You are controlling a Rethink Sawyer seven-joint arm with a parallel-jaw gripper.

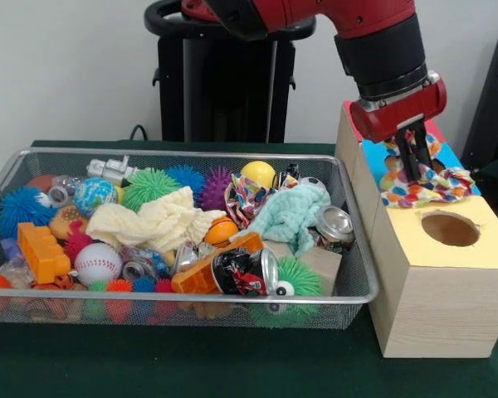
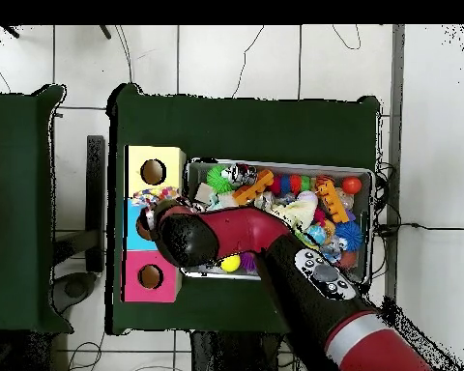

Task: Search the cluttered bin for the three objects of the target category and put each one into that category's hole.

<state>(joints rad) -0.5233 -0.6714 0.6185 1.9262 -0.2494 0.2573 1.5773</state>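
My gripper (image 1: 414,171) hangs over the blue-topped box (image 1: 372,157), just behind the yellow-topped box (image 1: 490,249). It is shut on a confetti cloth (image 1: 423,187) that droops onto the boxes beside the round hole (image 1: 450,228). The cloth also shows in the overhead view (image 2: 155,198), between the yellow box's hole (image 2: 153,172) and my arm (image 2: 207,237), which hides the gripper there. Another confetti cloth (image 1: 247,199) lies in the wire bin (image 1: 191,153) near the back, next to the mint-green cloth (image 1: 295,214). No third one shows.
The bin holds a cream cloth (image 1: 158,220), spiky balls, a baseball (image 1: 97,262), crushed cans (image 1: 247,272), an orange brick (image 1: 41,251) and other toys. A red-topped box with its own hole (image 2: 150,277) stands beside the blue one. The robot's black pedestal (image 1: 224,83) is behind the bin.
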